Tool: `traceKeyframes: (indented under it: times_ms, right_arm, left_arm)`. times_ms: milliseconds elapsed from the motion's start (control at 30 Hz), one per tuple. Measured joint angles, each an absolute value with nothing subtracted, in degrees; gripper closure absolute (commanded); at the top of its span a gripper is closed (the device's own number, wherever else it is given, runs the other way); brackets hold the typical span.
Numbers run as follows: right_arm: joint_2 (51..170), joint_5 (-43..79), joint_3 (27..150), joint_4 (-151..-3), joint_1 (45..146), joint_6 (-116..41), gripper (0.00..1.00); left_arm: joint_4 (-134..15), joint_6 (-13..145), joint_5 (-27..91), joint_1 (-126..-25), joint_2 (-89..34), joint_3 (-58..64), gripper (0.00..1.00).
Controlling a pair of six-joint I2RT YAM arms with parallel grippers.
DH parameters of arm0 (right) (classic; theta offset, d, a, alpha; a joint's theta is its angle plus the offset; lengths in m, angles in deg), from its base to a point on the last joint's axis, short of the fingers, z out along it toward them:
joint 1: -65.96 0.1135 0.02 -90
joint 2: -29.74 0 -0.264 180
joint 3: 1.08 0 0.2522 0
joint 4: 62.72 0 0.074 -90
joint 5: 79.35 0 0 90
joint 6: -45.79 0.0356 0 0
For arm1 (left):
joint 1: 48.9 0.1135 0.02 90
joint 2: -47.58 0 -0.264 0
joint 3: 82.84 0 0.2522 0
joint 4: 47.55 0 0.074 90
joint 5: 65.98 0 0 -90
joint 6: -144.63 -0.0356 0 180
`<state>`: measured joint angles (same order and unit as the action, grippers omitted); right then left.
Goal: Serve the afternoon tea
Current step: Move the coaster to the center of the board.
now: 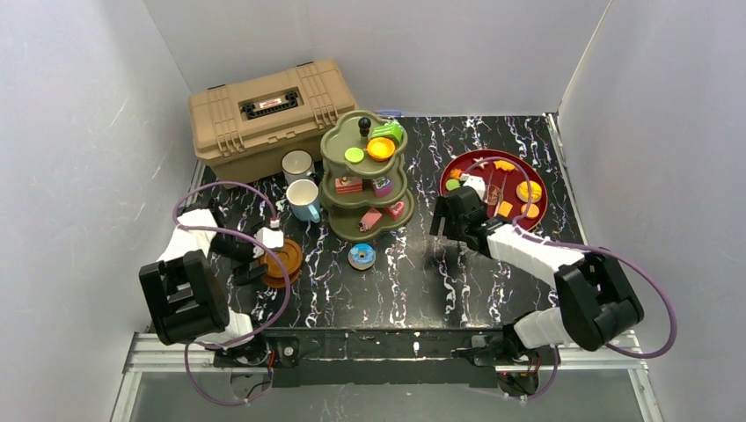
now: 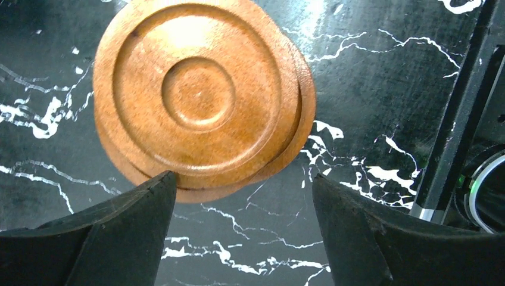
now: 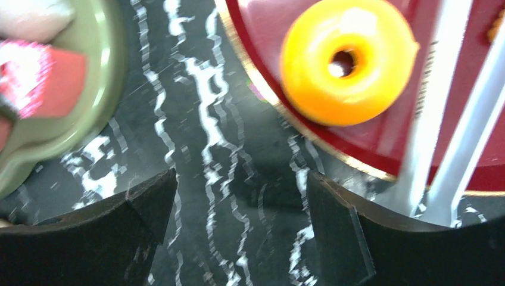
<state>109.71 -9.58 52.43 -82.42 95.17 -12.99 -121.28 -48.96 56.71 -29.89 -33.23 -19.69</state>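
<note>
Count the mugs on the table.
2. The white mug sits in front of the tan toolbox; the light-blue mug sits just in front of it, left of the green stand. Another could hide behind the stand.

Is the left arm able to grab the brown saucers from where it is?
Probably yes. The left gripper hangs right at the edge of the stacked saucers with its jaws wide apart. Nothing else lies around them, only bare table.
</note>
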Motion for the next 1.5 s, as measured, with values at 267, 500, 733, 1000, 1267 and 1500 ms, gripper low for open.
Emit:
traceKeyframes:
  times_ms: [267,500,733,1000,1267,1500]
  right_arm:
    - [102.6,-9.5,52.2,-82.8,109.0,-10.0,0.23]
    - [103.0,-10.2,52.2,-81.3,120.3,-6.5,0.24]
    - [107.8,-10.2,51.9,-77.5,125.2,-3.9,0.25]
    - [108.4,-10.2,51.4,-75.4,128.8,-2.8,0.25]
    - [109.3,-10.2,51.5,-74.2,130.8,-2.9,0.28]
    - [109.4,-10.2,51.5,-71.3,131.3,-3.5,0.32]
  left_arm:
    - [-116.8,-48.2,56.3,-37.4,-33.8,-20.5,0.35]
    - [-113.7,-47.0,55.9,-43.8,-32.8,-21.3,0.41]
    - [-112.4,-46.0,55.3,-51.2,-28.2,-24.9,0.41]
    - [-112.4,-43.0,55.0,-59.2,-25.7,-27.2,0.42]
    - [-115.0,-37.6,55.9,-61.3,-23.9,-25.0,0.39]
    - [-116.1,-31.1,54.8,-61.3,-18.7,-19.0,0.39]
